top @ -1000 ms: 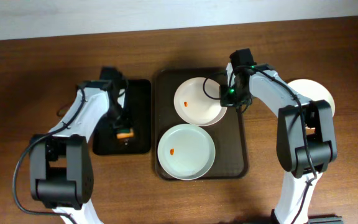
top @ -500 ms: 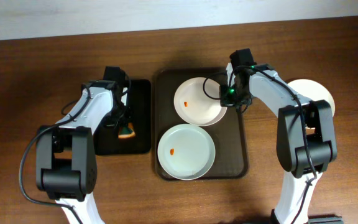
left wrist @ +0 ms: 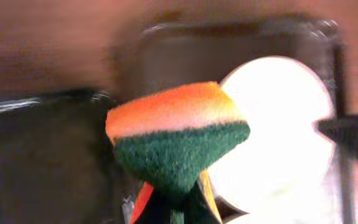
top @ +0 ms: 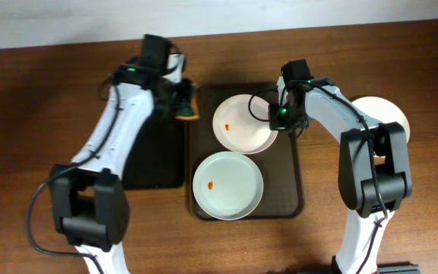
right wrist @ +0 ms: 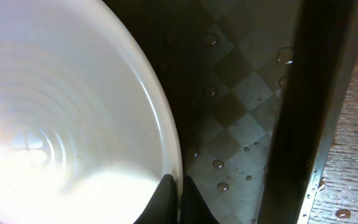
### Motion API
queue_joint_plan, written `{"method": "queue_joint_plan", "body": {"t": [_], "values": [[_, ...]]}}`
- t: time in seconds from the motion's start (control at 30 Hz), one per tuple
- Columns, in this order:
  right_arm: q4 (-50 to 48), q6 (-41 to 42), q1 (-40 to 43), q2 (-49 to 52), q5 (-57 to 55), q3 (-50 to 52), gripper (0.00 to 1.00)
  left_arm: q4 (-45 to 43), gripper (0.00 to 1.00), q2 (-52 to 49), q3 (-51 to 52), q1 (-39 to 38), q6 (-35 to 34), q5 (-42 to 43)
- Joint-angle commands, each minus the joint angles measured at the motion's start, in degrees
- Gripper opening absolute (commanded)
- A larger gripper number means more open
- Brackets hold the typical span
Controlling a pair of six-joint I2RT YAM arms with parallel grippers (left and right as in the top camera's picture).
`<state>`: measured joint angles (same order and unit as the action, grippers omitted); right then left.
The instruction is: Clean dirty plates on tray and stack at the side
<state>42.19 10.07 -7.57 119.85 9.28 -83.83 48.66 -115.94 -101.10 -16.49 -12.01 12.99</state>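
Wooden table (top: 36, 91): left end effector (top: 182, 105) grips sponge (left wrist: 176, 137); right end effector (right wrist: 178, 194) pinches plate (top: 240, 128) rim.

Dark brown rectangular tray (right wrist: 235, 124): checker-textured, wet w/ droplets. Round white plate (right wrist: 73, 93) at its 12 o'clock: glossy. Orange-green sponge (left wrist: 179, 143): rough.

We log: sponge (left wrist: 178, 140) orange over dark green; both tray plates (top: 227, 186) white (one orange speck each); tray (right wrist: 241, 124) dark brown, faint checker pattern.
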Motion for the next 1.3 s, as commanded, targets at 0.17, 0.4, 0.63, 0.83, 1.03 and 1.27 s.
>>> {"method": "queue_joint_plan", "body": {"t": [0.17,0.4,0.63,0.83,1.03,1.27], "values": [[0.7,3.76,0.04,2.47,-2.03,2.58,0.04,-13.05,0.0,-12.35,-0.85,-12.26,-11.19,5.33],[1.25,3.76,0.04,2.47,-2.03,2.58,0.04,-13.94,0.0,-19.91,-0.9,-14.95,-11.56,-6.84],[1.53,3.78,0.04,2.47,-2.03,2.58,0.04,-1.42,0.0,-19.91,-4.44,-15.1,-7.76,-34.53],[2.43,3.98,0.11,2.47,-2.01,2.58,0.04,9.33,0.0,-19.85,-12.07,-16.26,-5.57,-45.38],[3.08,3.93,0.11,2.47,-2.05,2.56,0.04,30.42,0.0,-18.16,-30.16,-11.74,-8.52,-39.15],[3.02,3.74,0.22,2.45,-2.05,2.51,0.04,48.09,0.0,-14.21,-32.81,0.96,-4.13,-24.46]]}}
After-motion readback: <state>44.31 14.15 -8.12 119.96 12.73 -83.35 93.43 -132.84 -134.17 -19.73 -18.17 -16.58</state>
